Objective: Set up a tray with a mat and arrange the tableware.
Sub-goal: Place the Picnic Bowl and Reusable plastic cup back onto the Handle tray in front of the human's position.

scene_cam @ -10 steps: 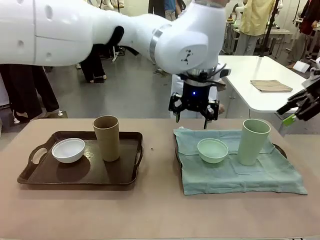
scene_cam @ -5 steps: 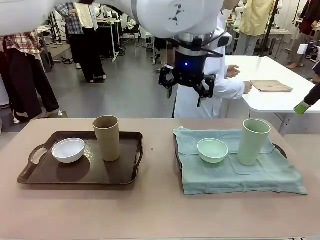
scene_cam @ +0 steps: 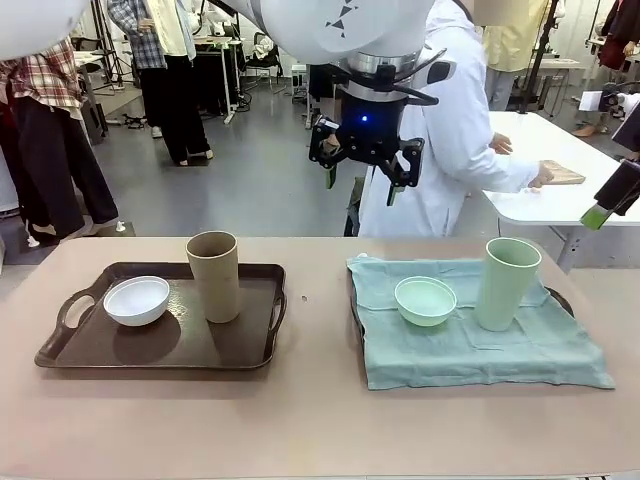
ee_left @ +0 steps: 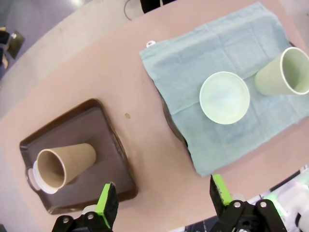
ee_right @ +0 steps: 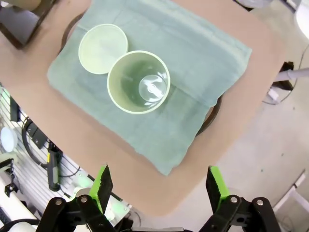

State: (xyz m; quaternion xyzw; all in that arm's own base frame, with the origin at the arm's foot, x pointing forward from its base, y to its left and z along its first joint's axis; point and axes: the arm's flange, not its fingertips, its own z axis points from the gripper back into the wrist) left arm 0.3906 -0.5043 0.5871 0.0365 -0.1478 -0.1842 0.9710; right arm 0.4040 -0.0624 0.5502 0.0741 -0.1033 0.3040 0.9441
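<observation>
Overhead, both hang empty with fingers spread: left gripper (scene_cam: pixel 362 168) over the bare strip between tray and mat, right gripper (ee_right: pixel 158 186) above the pale green tumbler (ee_right: pixel 138 81).

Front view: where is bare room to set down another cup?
Bare: the strip between the dark brown handled tray and the teal cloth mat, and the tan table along its near edge. Crowded: the mat's far half.
</observation>
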